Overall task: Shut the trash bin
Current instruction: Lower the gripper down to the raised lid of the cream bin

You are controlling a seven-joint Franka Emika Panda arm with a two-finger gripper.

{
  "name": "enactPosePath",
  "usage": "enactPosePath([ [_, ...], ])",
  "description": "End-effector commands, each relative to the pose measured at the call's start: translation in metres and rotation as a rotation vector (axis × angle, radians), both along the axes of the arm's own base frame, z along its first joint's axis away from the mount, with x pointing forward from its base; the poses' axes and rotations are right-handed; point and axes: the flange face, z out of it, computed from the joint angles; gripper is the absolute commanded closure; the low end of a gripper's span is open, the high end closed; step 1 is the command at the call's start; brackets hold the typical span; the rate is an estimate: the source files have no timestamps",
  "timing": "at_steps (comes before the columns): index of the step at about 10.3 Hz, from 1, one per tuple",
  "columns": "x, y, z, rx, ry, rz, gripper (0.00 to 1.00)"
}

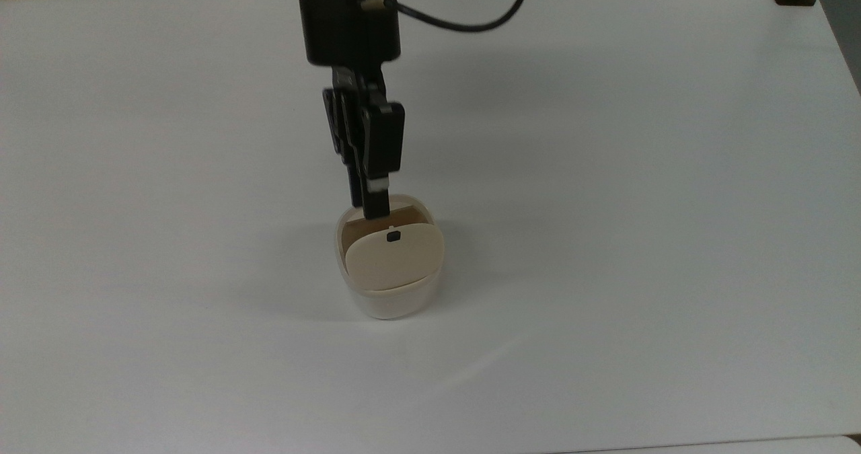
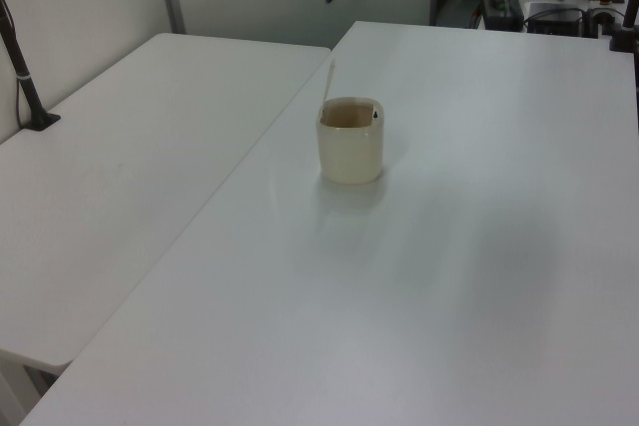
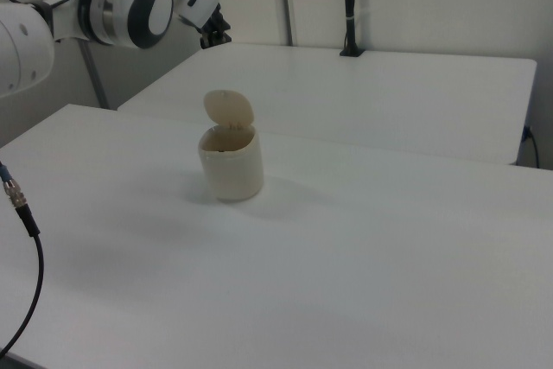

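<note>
1. Black pincer (image 1: 368, 210) hangs high above the table (image 1: 605, 171), fingers slightly parted, grasping nothing.
2. Trash bin (image 1: 389, 276) sits mid-table, below it and toward the top view's near edge.
3. Beige lid (image 3: 229, 111) stands upright, open; needs pushing down.

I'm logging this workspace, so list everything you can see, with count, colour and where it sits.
trash bin: one, cream-white, near the middle of the front table.
lid: one, beige with a small black square mark, hinged open and standing upright above the bin.
tables: two, white, side by side; the bin sits on one.
black post: one, clamped at the far table edge in the right view.
cable: one, black, at the right view's left edge.
robot arm: one, white and grey.
gripper: one, black, raised above the table and the bin.
</note>
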Motion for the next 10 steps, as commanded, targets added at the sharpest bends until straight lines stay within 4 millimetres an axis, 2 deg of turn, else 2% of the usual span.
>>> enactPosePath([
  [1, 0.007, 0.032, -0.020, -0.024, 0.015, 0.031, 1.00],
  [2, 0.005, 0.042, -0.038, -0.039, 0.073, 0.045, 1.00],
  [3, 0.005, 0.042, -0.043, -0.034, 0.094, 0.042, 1.00],
  [6, 0.002, 0.033, -0.075, -0.052, 0.177, 0.034, 1.00],
  [8, -0.003, 0.025, -0.088, -0.069, 0.260, 0.024, 1.00],
  [10, -0.008, 0.016, -0.087, -0.080, 0.316, 0.018, 1.00],
])
